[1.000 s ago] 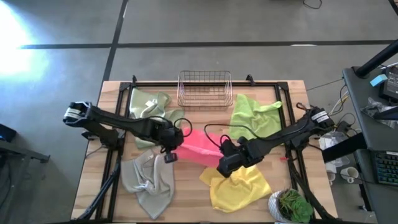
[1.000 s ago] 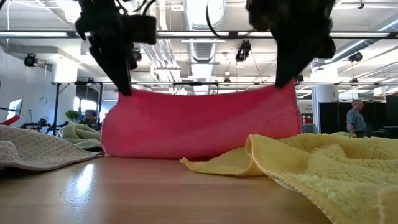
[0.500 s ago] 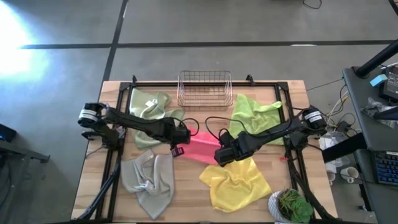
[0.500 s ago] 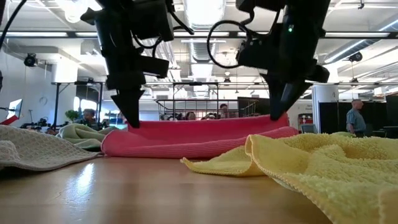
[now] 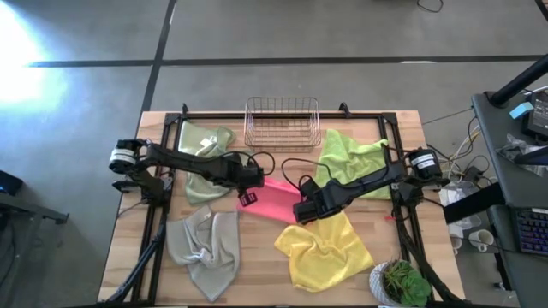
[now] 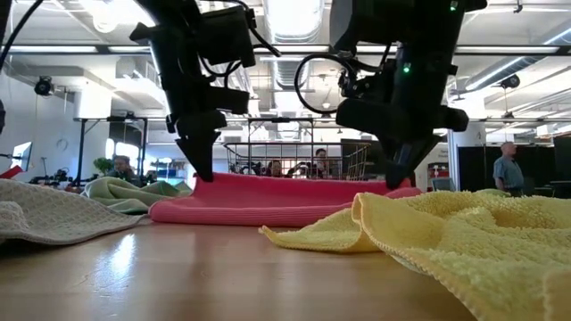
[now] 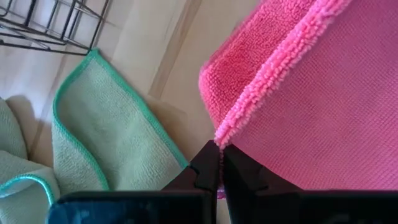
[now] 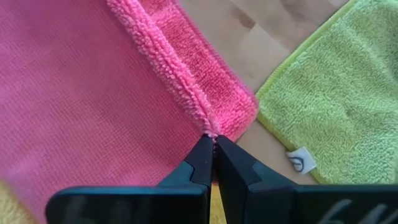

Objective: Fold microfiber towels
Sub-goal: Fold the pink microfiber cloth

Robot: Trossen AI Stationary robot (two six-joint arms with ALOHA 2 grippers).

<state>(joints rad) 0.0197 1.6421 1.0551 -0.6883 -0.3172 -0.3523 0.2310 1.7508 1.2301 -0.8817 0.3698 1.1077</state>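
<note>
the pink towel [image 5: 276,199] lies folded near the middle of the table [image 5: 257,282], its upper layer doubled over the lower, just in front of the wire basket [image 5: 282,122]. the left gripper [image 5: 249,187] is clamped on the edge of the top layer at one corner; in its wrist view the fingers [image 7: 208,168] meet on the fuzzy pink hem. the right gripper [image 5: 305,203] is clamped on the same top edge at the other corner, its fingers [image 8: 205,158] pressed together on the hem. in the low view both grippers sit low over the towel, which rests on the wood as a flat band.

the sage towel [image 5: 204,147] lies bunched by the left arm, near the pink one's corner. the lime towel [image 5: 351,156] spreads beside the right arm, near the pink towel's other corner. the yellow towel [image 5: 324,252] lies rumpled at the near right, just beside the pink one. the grey towel [image 5: 204,248] lies crumpled at the near left, apart from it. a potted plant [image 5: 399,281] stands at the near right corner.
</note>
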